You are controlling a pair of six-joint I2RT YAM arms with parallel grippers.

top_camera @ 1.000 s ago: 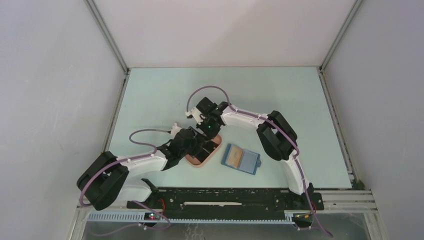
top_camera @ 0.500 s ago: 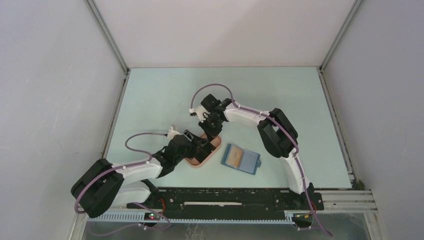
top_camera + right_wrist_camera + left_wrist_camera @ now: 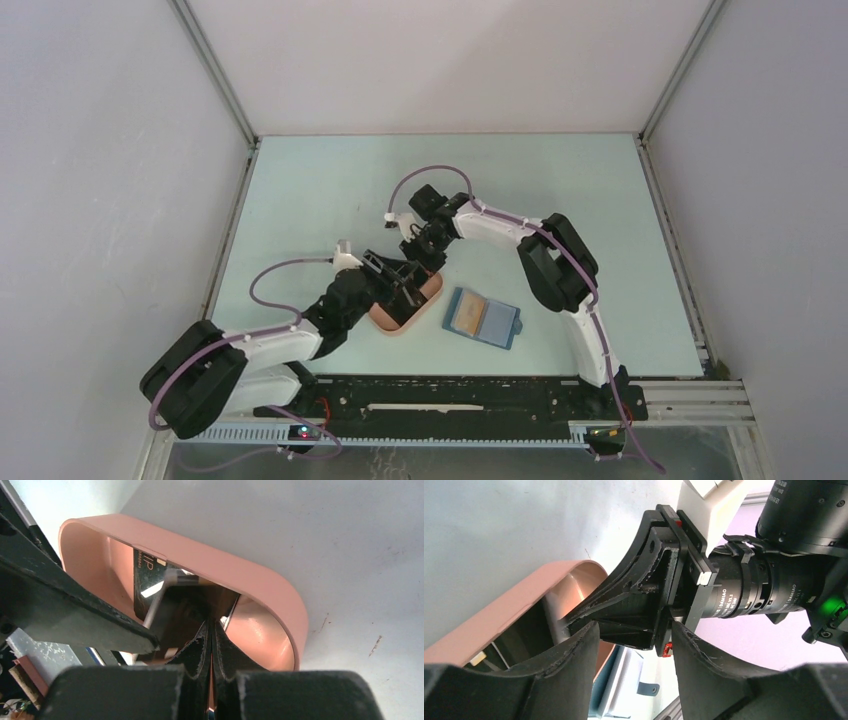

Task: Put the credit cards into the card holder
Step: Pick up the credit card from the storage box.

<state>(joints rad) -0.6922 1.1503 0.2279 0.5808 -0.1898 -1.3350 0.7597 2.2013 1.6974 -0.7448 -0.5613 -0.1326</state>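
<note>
Black credit cards (image 3: 150, 575) lie and lean inside a pink oval tray (image 3: 225, 572). My right gripper (image 3: 211, 625) is shut, with its tips down in the tray against the dark cards. Whether a card is pinched between them I cannot tell. In the top view the right gripper (image 3: 428, 258) reaches into the tray's far end. My left gripper (image 3: 402, 280) hangs open over the tray (image 3: 385, 322). In the left wrist view the left gripper (image 3: 633, 630) is open, with the right gripper's black fingers just beyond its tips. The blue card holder (image 3: 483, 317) lies open on the table right of the tray.
Both arms crowd over the tray at the table's middle. One finger of the left gripper (image 3: 75, 610) crosses the right wrist view at the left. Grey walls close off the left, right and back. A black rail (image 3: 450, 395) runs along the near edge.
The left gripper has risen a little and its jaws have narrowed. The right gripper has barely moved and stayed shut.
</note>
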